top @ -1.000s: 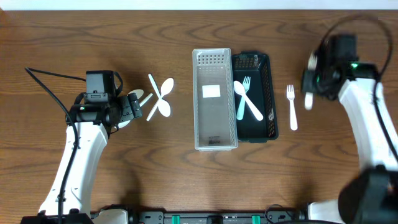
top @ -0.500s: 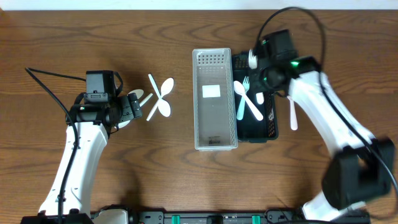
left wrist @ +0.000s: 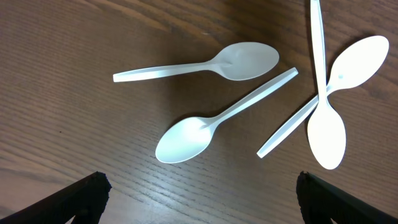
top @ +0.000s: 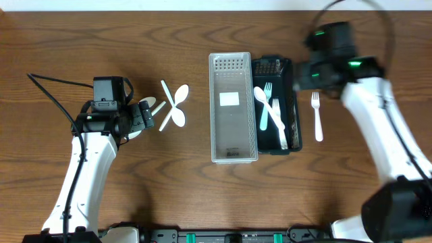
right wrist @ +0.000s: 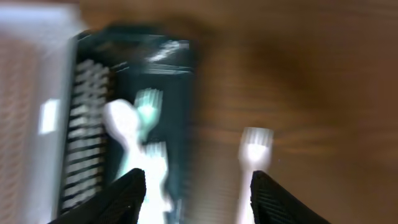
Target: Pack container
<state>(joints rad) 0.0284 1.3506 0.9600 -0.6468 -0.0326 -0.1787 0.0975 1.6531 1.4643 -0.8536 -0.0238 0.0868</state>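
A black slotted container (top: 293,101) stands beside a clear one (top: 233,108) mid-table. Inside the black one lie a white spoon (top: 262,108), a white fork and a teal fork (top: 278,125); the right wrist view shows them blurred (right wrist: 146,155). One more white fork (top: 316,116) (right wrist: 255,152) lies on the wood to its right. My right gripper (top: 302,75) (right wrist: 196,199) hovers open over the black container's right edge, nothing between its fingers. Several white spoons (top: 174,106) (left wrist: 214,124) lie at the left. My left gripper (top: 145,113) (left wrist: 205,199) stands wide open just short of them.
The clear container holds only a white label (top: 229,99). A black cable (top: 54,84) trails from the left arm across the table's left side. Bare wood lies in front of both containers.
My right gripper carried a white fork over the black container, opened and left it lying there, then drew back to the right. The left arm stayed still.
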